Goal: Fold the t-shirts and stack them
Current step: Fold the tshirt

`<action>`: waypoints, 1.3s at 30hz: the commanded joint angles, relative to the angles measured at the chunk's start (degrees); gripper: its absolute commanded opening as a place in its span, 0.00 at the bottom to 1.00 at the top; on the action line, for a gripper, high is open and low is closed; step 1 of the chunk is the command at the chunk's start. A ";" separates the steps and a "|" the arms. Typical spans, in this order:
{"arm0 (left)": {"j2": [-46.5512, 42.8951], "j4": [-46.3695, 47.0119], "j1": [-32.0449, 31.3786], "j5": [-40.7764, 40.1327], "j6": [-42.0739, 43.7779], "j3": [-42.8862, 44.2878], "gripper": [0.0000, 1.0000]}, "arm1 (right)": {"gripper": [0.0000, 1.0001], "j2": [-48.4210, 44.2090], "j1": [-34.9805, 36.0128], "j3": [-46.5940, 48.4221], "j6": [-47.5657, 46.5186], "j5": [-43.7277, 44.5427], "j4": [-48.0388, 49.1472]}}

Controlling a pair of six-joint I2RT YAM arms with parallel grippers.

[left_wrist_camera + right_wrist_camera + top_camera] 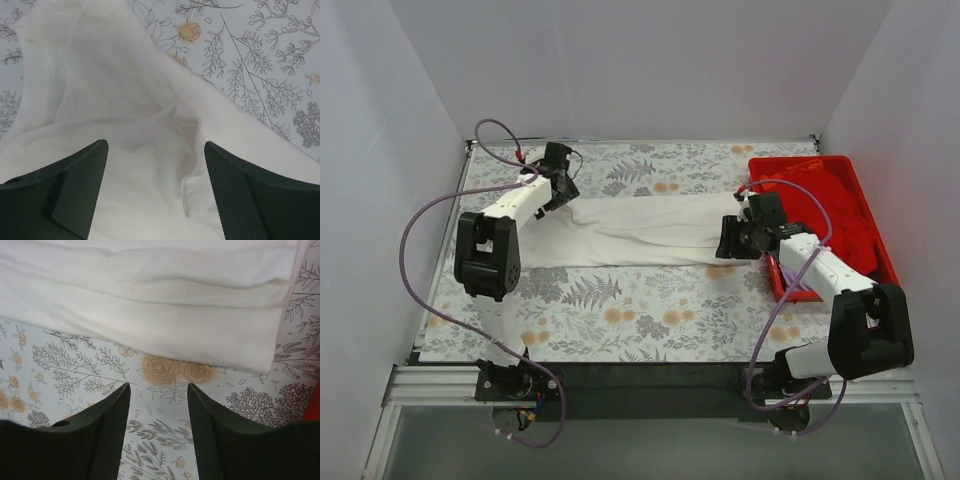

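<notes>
the soft white cotton t-shirt (640, 230) lies folded into a long, narrow band across the middle of the grey floral-patterned tablecloth (620, 310), running from one arm's claw to the other's. the bright red cotton t-shirt (840, 215) sits crumpled inside the rigid red plastic tray (790, 160) at the far right of the table, well apart from the white one.

the left arm rises from its base at the near edge, bends at a raised elbow over the left side of the cloth, and stretches its forearm away and to the right, toward the far edge. its left gripper (563, 193) points down over the left end of the white band. in the left wrist view its two dark fingers (75, 185) stand wide apart, released, with rumpled white fabric spread below and between them; nothing is pinched.

the right arm leans up from its base, elbow high near the tray's near corner, and its forearm angles inward to the left. the right gripper (732, 240) hangs at the right end of the white band, beside the tray's left wall. in the right wrist view its fingers (107, 435) are parted with only patterned tablecloth between them, and the layered folded edge of the shirt lies just beyond the tips, not touched. this claw too is released and holds nothing.
</notes>
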 commanded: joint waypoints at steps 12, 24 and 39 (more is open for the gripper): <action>-39.60 5.77 5.08 8.83 -1.83 -37.73 0.77 | 0.31 11.12 0.68 6.20 3.11 2.34 8.09; -47.00 11.30 4.99 8.40 1.42 -48.47 0.76 | 0.30 18.68 1.30 9.89 4.17 3.74 11.17; -46.99 11.22 4.99 6.81 2.92 -48.29 0.76 | 0.33 25.27 1.30 17.27 2.24 7.43 11.08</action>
